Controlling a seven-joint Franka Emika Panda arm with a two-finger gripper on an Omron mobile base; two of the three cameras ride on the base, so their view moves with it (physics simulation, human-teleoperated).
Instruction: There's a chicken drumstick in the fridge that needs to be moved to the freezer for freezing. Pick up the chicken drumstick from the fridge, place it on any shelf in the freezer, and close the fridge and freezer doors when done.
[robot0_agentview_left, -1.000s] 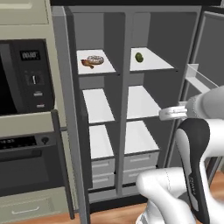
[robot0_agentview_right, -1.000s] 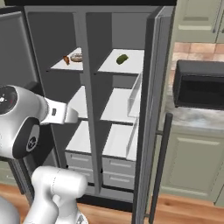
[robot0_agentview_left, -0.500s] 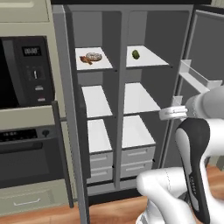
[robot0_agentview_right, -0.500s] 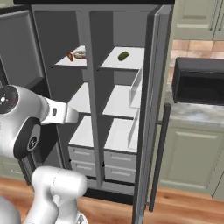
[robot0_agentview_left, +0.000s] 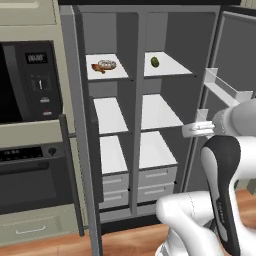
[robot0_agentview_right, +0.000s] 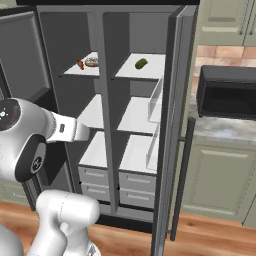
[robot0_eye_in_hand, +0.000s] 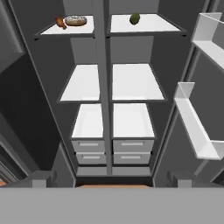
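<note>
orange-brown against the white top shelf, the small tapered chicken drumstick lies on the upper left shelf of the tall grey side-by-side unit, touching or just beside the round frosted donut, on the donut's left. across the centre divider, on the matching top shelf, sits the small dark-green oval fruit, well apart from both. further right, the open grey door with clear-white bins stands swung out.

my two-finger claw hangs high and well back from the shelves, at about the top shelf's height, its dark tips spread wide with nothing between them.

to do the reach well, i judge i must raise the hand little, if at all, and steer left of the divider, then come in from the drumstick's free left side, so the fingers close across its thin end without nudging the donut. the left door edge looks close, so i'd keep the elbow tucked.
</note>
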